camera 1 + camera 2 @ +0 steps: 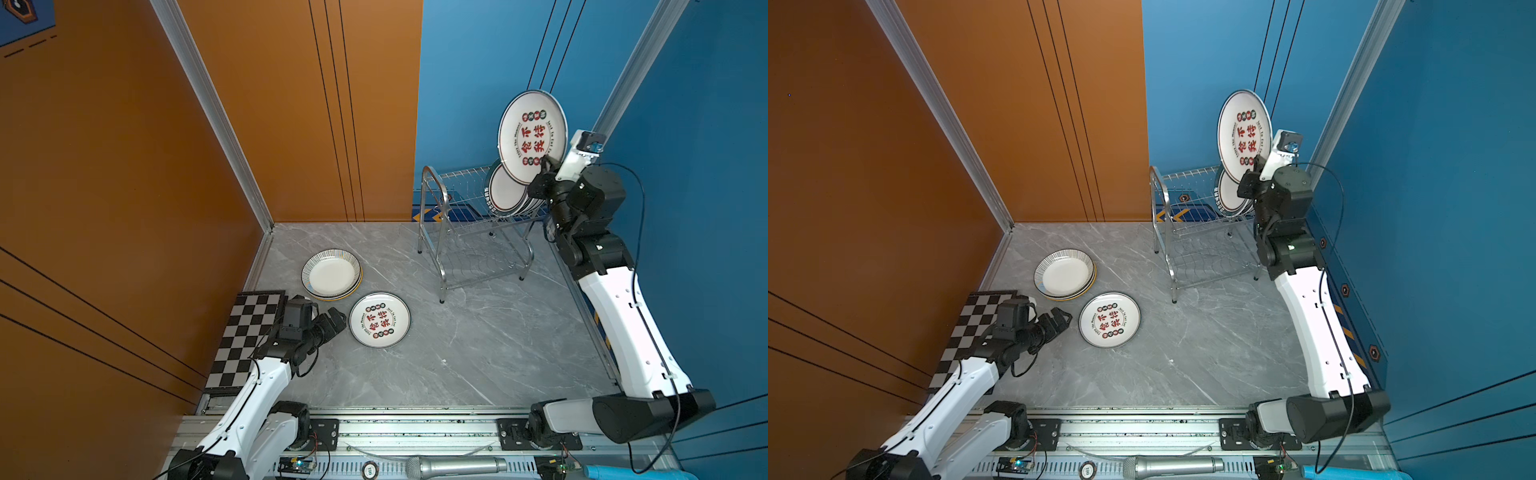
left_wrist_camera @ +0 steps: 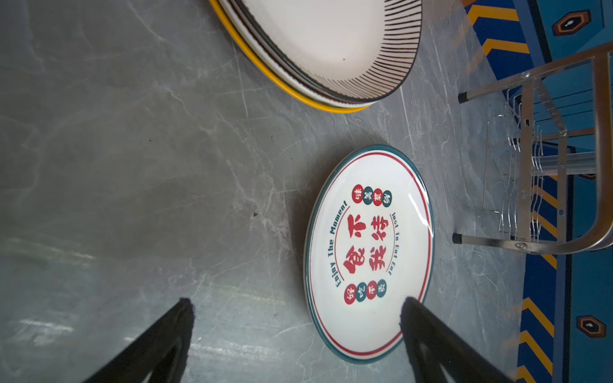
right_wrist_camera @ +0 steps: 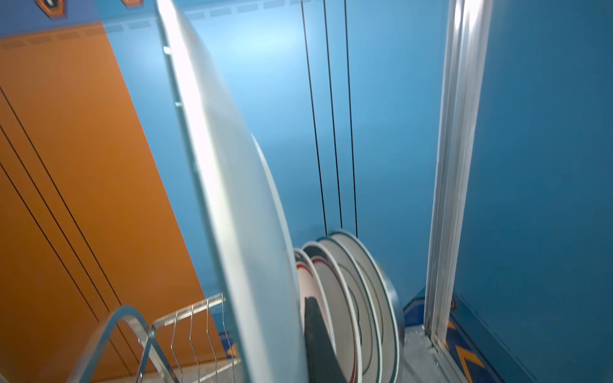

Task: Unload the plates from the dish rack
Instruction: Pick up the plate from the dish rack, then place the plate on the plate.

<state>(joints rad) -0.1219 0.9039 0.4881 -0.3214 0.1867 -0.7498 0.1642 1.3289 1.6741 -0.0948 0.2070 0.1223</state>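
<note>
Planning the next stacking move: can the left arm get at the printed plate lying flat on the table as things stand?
Probably yes. The left gripper is open and right beside the printed plate, nothing between them; the striped stack sits off to one side, clear of the path.

Bench (image 1: 478, 353): grey marble-look slab, smooth, low sheen, pale veining. Dish rack (image 2: 601, 149): polished steel tube and thin wire, bright, near mirror finish. Lifted plate (image 1: 532, 135): white glazed ceramic, glossy, with red and dark print. Plate lying flat (image 1: 379, 320): same glaze, catching a hard highlight in the left wrist view. Striped-rim stack (image 1: 331, 274): glazed, smooth. Chequered board (image 1: 245, 332): flat, matt. Left end effector (image 2: 297, 301): fingers (image 2: 166, 341) matt black, slightly fuzzy at the tips. Right arm's shell (image 1: 619, 316): smooth white plastic, with matt black joints.
</note>
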